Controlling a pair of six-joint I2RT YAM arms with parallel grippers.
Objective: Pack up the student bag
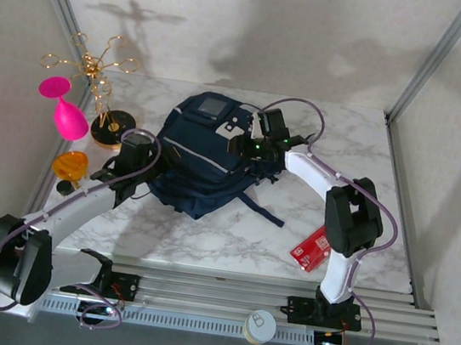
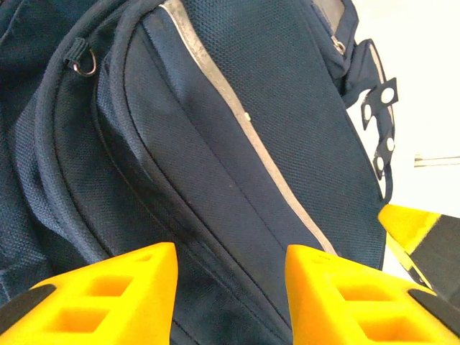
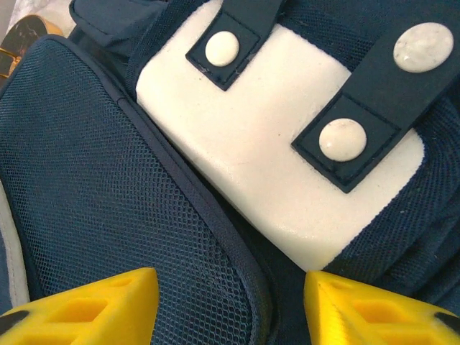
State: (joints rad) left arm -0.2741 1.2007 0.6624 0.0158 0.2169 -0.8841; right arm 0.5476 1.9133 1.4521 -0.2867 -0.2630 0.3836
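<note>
From above, the dark bodies of the left gripper (image 1: pixel 148 161) and right gripper (image 1: pixel 247 147) cover their own fingertips, so how the jaws stand can't be told there. The right arm hides one corner of the flat red card (image 1: pixel 312 248) on the marble worktop (image 1: pixel 230 233), and its print is too small to read. The orange translucent object (image 1: pixel 70 165) and the small black thing (image 1: pixel 65 188) beside it are too tiny to name.

In both wrist views the large navy-blue fabric backpack (image 2: pixel 237 129) is cut off. The left wrist's yellow fingers (image 2: pixel 108 295) run off the bottom edge, and a yellow-and-black piece (image 2: pixel 417 237) is cropped at the right. The right wrist's yellow fingers (image 3: pixel 93 309) are cropped too, and a gold thing (image 3: pixel 21 32) is clipped at the top-left corner.
</note>
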